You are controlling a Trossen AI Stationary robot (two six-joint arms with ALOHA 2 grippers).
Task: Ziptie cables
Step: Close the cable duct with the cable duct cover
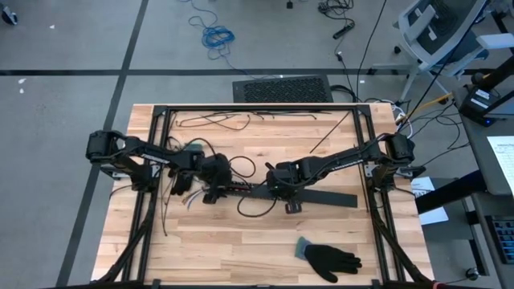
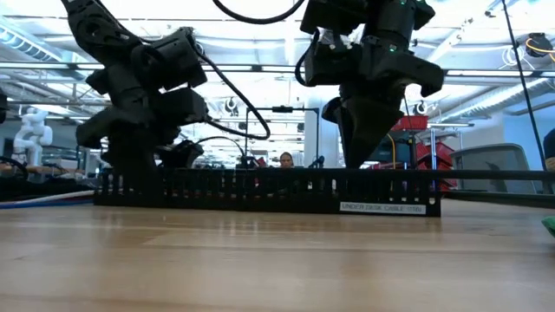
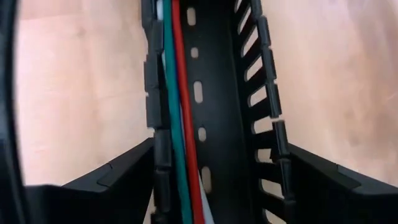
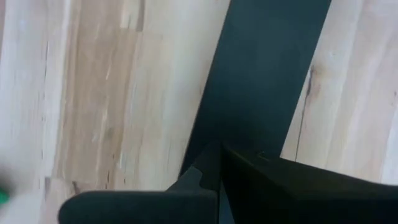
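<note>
From my remote console, nearest the table's front edge, a black work glove (image 1: 331,258) lies alone on the wooden table (image 1: 241,249), well apart from both arms. Mid-table, a long black slotted strip (image 2: 260,191) stretches across the boards, its pale label facing the low camera. My left gripper (image 1: 215,183) stands over the strip's left end with its fingers (image 3: 118,180) spread wide, one outside each slotted wall, clasping nothing that I can see. Inside that channel run the cables (image 3: 180,124): red, green and blue strands, with a white one beside them, lying lengthwise along the wall on one side of the channel. Loose wire ends poke out onto the wood just beside the left gripper in the overhead view. My right gripper (image 1: 277,180) is lowered onto the strip near its middle, fingers (image 4: 249,186) clenched together with nothing between them, their tips at the smooth black strip surface. Farther back, thin black strands (image 1: 217,122) trail across the rear of the table. Beyond the table, a coiled blue cord (image 1: 217,36) sits on the grey floor, and a person (image 2: 286,159) shows in the room behind.
</note>
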